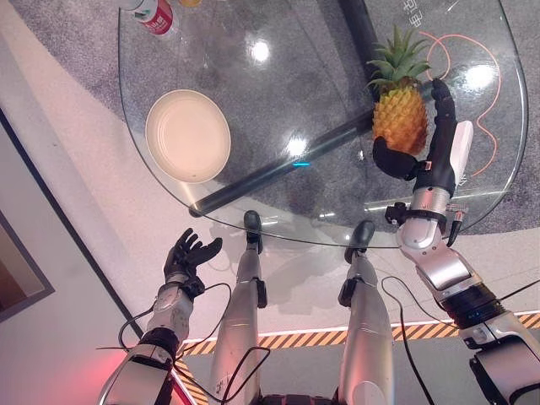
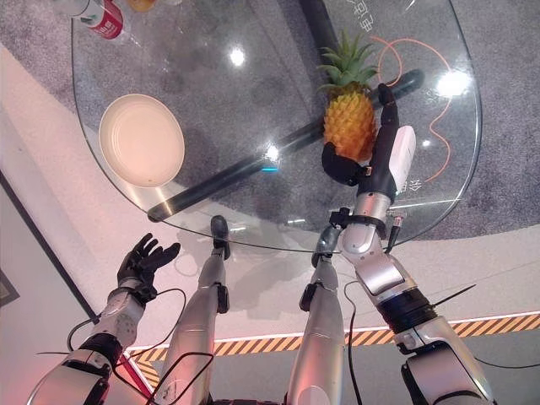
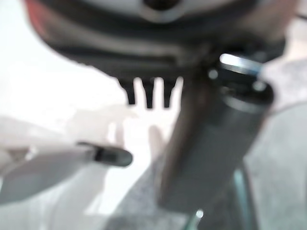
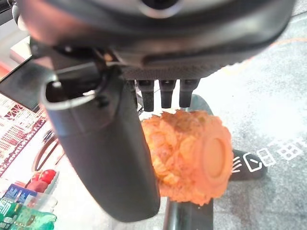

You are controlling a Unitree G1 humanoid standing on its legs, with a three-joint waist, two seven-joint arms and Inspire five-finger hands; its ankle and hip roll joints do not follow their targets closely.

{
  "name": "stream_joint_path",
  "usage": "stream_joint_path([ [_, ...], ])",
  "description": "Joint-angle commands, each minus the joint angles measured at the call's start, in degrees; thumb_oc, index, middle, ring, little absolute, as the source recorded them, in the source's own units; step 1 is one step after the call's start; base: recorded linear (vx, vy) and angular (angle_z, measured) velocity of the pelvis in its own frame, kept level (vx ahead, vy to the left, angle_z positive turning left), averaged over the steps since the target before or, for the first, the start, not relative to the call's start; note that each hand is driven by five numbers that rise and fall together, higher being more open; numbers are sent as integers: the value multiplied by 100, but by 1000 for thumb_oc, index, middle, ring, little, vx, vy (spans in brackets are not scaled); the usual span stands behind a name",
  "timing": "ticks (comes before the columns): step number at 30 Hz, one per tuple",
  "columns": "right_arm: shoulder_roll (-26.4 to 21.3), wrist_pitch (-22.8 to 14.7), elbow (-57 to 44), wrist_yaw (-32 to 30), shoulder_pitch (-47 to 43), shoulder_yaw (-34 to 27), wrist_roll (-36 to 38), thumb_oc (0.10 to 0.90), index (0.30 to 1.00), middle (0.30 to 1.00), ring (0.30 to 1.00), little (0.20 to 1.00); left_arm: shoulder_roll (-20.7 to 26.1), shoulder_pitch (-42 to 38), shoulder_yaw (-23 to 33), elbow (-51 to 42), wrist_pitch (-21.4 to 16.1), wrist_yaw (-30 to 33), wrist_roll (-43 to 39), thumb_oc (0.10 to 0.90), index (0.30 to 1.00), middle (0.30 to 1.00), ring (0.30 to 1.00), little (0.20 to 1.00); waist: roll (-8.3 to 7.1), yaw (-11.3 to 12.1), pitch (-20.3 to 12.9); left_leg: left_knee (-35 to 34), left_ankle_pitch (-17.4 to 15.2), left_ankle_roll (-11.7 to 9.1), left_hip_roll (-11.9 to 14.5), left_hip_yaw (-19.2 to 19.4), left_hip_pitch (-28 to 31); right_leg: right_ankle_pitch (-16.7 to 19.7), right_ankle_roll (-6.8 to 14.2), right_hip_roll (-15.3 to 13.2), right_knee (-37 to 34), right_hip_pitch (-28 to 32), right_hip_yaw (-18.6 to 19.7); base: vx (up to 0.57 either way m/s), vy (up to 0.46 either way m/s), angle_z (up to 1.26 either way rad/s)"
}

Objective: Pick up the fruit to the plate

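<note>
You have the pineapple (image 1: 399, 118) lying on its side on the glass table (image 1: 278, 51), toward its right edge and well apart from the plate (image 1: 187, 135). Your right hand (image 1: 432, 150) is on it: the thumb (image 1: 396, 160) curls against the fruit's near lower side, while the fingers (image 1: 445, 101) reach up along its right flank. In the right wrist view the thumb lies across the orange rind and the fingertips (image 4: 165, 93) sit at the fruit's far side, so the hand is around the pineapple, though you can't quite tell from these angles how firmly the fingers press, if at all.

The plate, cream and round, lies flat near the table's left edge with nothing on it. A red-labelled bottle (image 1: 153, 14) lies at the far left corner of the glass.

Your left hand (image 1: 187, 256) hangs below the table's near left edge, off the glass, pointing mostly down with its fingers spread and relaxed, holding nothing. In the left wrist view its fingertips (image 3: 148, 93) point down toward the pale floor.
</note>
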Motion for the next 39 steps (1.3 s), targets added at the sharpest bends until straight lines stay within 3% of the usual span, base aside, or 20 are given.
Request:
stream_joint_path([
  [1, -214, -104, -64, -481, -145, 2, -187, 800, 900, 900, 900, 900, 189, 163, -55, 275, -70, 69, 94, 800, 900, 900, 900, 900, 24, -12, -62, 364, -396, -240, 272, -129, 104, 564, 214, -110, -32, -220, -37, 0, 0, 0],
  [28, 139, 291, 793, -354, -311, 64, 369, 800, 900, 900, 900, 900, 98, 161, -198, 167, -16, 124, 176, 800, 900, 900, 900, 900, 122, 79, -62, 396, -381, -234, 251, -176, 57, 589, 205, -162, 35, -311, -38, 1, 1, 0],
  [39, 217, 166, 1420, -147, -397, -19, 1047, 800, 900, 900, 900, 900, 102, 117, -287, 141, 6, 167, 139, 800, 900, 900, 900, 900, 153, 109, -62, 383, -377, -245, 258, -182, 57, 605, 195, -159, 38, -327, -43, 0, 0, 0],
])
